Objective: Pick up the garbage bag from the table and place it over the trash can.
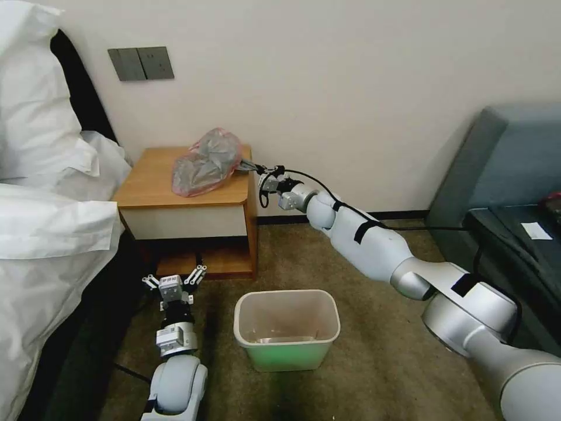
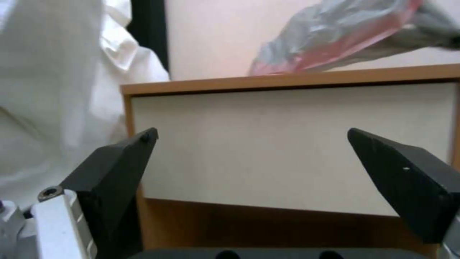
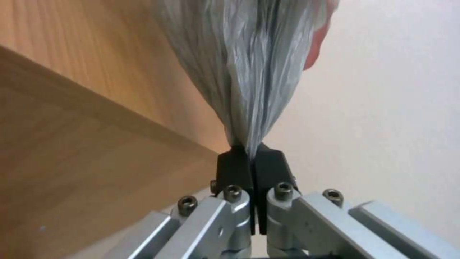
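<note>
The garbage bag [image 1: 205, 162] is see-through grey with a pinkish-red edge; the table [image 1: 152, 181] has an orange-brown top and sides and a cream-white drawer front; the trash can [image 1: 286, 330] is cream-white up top and light green down low. The right gripper [image 3: 252, 153] has black fingertips and silver metal links; the left gripper [image 1: 175, 279] is silver and white with black fingers [image 2: 120, 162]. The bedding [image 1: 47, 175] is white; the carpet [image 1: 374, 351] is brown; the wall [image 1: 350, 88] is pale cream with dark grey switches [image 1: 141, 63]; the sofa [image 1: 508, 169] is grey-blue.
</note>
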Controlling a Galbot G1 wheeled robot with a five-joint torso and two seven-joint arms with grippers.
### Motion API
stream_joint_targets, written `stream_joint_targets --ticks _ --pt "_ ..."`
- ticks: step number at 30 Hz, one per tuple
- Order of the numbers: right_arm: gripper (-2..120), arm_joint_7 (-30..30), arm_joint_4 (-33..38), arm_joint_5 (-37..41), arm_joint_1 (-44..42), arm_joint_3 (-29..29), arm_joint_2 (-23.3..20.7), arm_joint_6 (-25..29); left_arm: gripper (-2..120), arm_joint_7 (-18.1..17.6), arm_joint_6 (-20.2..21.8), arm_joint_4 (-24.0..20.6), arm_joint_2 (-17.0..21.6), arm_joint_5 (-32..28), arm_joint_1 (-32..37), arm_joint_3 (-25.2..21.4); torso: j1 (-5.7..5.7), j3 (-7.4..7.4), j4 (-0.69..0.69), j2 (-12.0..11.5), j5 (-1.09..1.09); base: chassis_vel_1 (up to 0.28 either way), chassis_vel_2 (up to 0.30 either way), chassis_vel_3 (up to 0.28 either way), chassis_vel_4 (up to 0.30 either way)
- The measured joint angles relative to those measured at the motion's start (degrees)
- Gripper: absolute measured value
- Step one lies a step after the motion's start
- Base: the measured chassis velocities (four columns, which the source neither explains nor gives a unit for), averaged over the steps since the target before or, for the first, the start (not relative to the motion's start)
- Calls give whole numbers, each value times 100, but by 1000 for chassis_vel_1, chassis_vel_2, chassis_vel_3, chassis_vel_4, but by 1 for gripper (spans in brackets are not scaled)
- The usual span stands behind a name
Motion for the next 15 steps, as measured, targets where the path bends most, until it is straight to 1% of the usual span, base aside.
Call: stream_joint_targets --ticks 1,3,4,6,8,9,10,12,13,15 --pt "0 0 0 0 0 0 0 0 99 0 0 0 0 0 0 0 0 0 0 0 0 0 0 0 0" --pt "0 97 395 190 -221 116 -129 -70 99 -47 9 -40 77 -65 -1 -185 0 -1 -1 0 -1 0 0 0 0" --pt "0 97 395 190 -221 116 -129 -70 99 -47 9 -40 77 -65 -1 -185 0 -1 -1 0 -1 0 0 0 0" --pt "0 178 624 193 -414 296 -191 -44 99 -85 27 -91 120 -204 7 -404 0 0 0 0 0 0 0 0 0" --pt "0 296 871 143 -676 495 -246 16 99 -131 45 -106 238 -383 5 -729 -1 -1 1 0 -1 0 0 0 0" --pt "0 296 871 143 -676 495 -246 16 99 -131 45 -106 238 -383 5 -729 -1 -1 1 0 -1 0 0 0 0" --pt "0 303 1008 106 -843 592 -282 53 99 -159 48 -78 331 -461 -6 -905 -1 0 1 0 1 0 0 0 0" --pt "0 270 1212 53 -1084 736 -333 89 99 -182 51 -22 431 -562 -13 -1117 -1 -1 2 0 -2 0 0 0 0" --pt "0 270 1212 53 -1084 736 -333 89 99 -182 51 -22 431 -562 -13 -1117 -1 -1 2 0 -2 0 0 0 0" --pt "0 107 1566 119 -1406 829 -457 65 99 -192 84 19 499 -712 -21 -1333 -1 0 2 0 0 0 0 0 0"
